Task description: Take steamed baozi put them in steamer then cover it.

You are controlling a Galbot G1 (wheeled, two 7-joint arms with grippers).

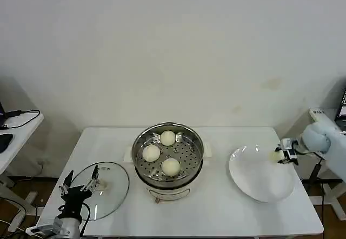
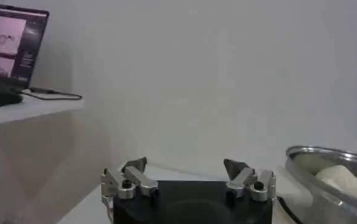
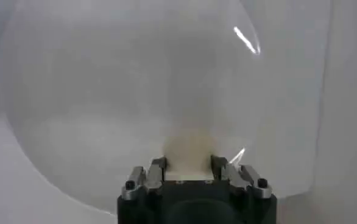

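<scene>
Gripping baozi over plate: right pincer; no readable writing

A plain pale wall fills the back, faintly stained at 3 o'clock. A white table stands against it. At 9 o'clock a side desk carries a dark cable; the left wrist view shows a lit laptop there.

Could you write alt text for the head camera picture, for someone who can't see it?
A steel steamer on a white table holds three buns. The right gripper grips a fourth bun at a white plate; the open left gripper hovers by the glass lid.
</scene>
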